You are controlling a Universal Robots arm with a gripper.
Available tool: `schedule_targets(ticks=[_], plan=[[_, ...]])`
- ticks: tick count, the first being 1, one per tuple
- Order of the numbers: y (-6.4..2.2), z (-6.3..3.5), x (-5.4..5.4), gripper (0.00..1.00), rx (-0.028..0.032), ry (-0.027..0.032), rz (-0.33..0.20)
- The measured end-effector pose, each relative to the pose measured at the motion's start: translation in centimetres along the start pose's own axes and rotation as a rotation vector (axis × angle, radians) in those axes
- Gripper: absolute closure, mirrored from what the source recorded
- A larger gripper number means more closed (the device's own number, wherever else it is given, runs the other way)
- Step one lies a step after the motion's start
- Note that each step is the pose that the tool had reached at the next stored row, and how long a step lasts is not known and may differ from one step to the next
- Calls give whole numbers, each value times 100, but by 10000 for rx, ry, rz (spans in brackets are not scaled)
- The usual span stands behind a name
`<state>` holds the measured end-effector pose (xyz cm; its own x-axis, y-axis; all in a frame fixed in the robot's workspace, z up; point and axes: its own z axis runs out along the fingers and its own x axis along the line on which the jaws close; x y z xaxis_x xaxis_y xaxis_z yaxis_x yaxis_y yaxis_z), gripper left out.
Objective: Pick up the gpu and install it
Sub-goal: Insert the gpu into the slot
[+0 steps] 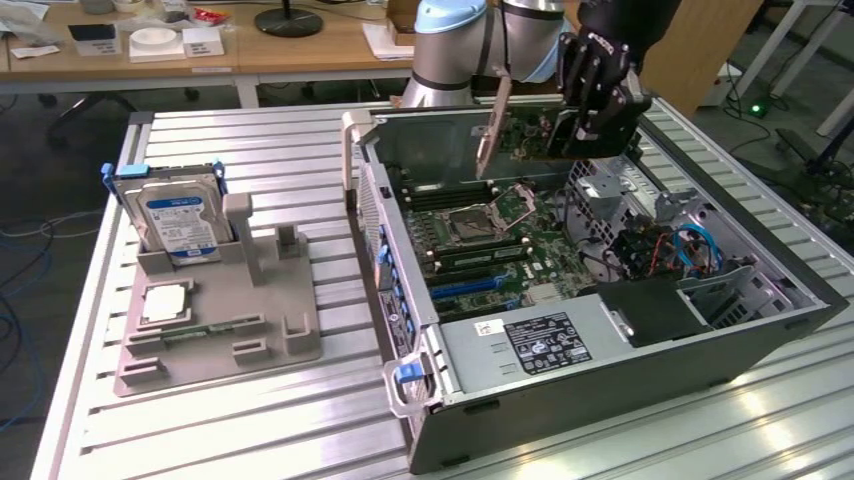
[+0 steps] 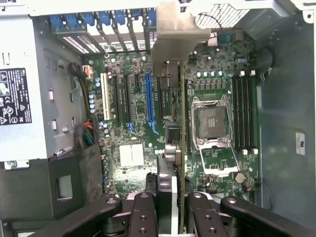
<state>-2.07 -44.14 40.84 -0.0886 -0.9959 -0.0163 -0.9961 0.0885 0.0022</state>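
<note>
The gripper [image 1: 577, 138] is closed narrowly on the gpu [image 1: 523, 135], its black fingers pressed against the two flat faces of the card. The card hangs on edge, with its silver end bracket towards the exterior view's left and pointing down. It is held up over the far end of the open computer case [image 1: 747, 350], above the motherboard [image 1: 514, 245] and not seated in any slot.

Looking down from the wrist, the gripper [image 2: 173, 200] has the gpu [image 2: 170, 74] edge-on between its fingers [image 2: 145, 212]. The card runs between the long blue slot [image 2: 147, 98] and the CPU socket [image 2: 211, 123].

There is a black label with white print on the power supply [image 1: 541, 342], with warning symbols on it, but I cannot read the words. The hard drive [image 1: 178, 215] stands upright in the grey holder [image 1: 227, 330] on the slatted table [image 1: 267, 420] and carries a blue and white label, also too small to read. A small white sticker [image 2: 300, 143] sits on the case wall, and its text is unclear as well.

The arm [image 1: 461, 45] comes in from the far side of the case, with grey tubes and pale blue joint caps. Its wrist is bent over so the gripper points down into the case
</note>
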Motion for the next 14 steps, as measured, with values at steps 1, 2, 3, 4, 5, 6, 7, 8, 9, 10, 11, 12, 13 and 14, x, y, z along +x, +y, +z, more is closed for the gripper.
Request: schedule_targets(ticks=[1,2,3,4,5,6,7,8,9,10,11,12,13,14], plan=[[1,8,0,72,29,-3,-8],[1,12,0,72,62,-4,-16],[1,13,0,72,86,-5,-18],[2,13,0,72,99,-5,-18],[1,13,1,72,101,-5,-19],[1,13,0,72,102,-6,-19],[2,13,1,72,102,-6,-19],[3,14,1,72,102,-7,-18],[3,17,1,72,103,-8,-18],[4,20,1,72,103,-8,-17],[4,20,1,72,102,-5,-17],[4,21,1,72,101,-5,-18],[5,23,1,72,97,-5,-18],[5,27,1,72,88,-6,-17]])
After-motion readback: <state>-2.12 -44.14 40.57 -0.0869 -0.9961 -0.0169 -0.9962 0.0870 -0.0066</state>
